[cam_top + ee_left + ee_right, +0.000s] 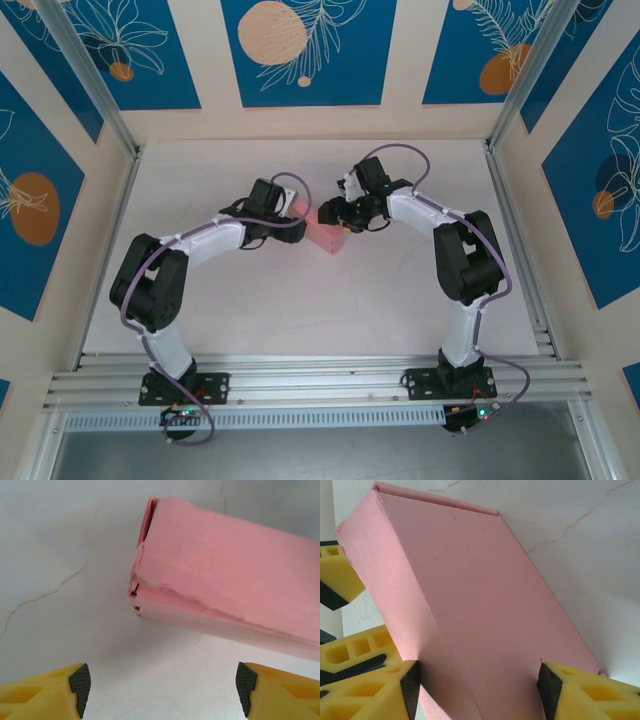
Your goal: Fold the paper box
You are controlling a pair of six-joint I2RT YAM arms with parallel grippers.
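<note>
The paper box [328, 232] is a plain pink folded box held above the white table by my right gripper. In the left wrist view the paper box [225, 585] lies ahead of my left gripper [162, 690], which is open with bare table between its pads; the near end shows a torn, creased edge. My left gripper [292, 214] is just left of the box. My right gripper [338, 212] holds its right end. In the right wrist view the paper box [470, 595] is held in my right gripper [477, 690], both fingertips overlapping the box's faces.
The white table [400, 300] has hairline cracks and is walled by aluminium rails [515, 230] at the sides and front. The left gripper's yellow fingers [337, 575] are close beside the box in the right wrist view.
</note>
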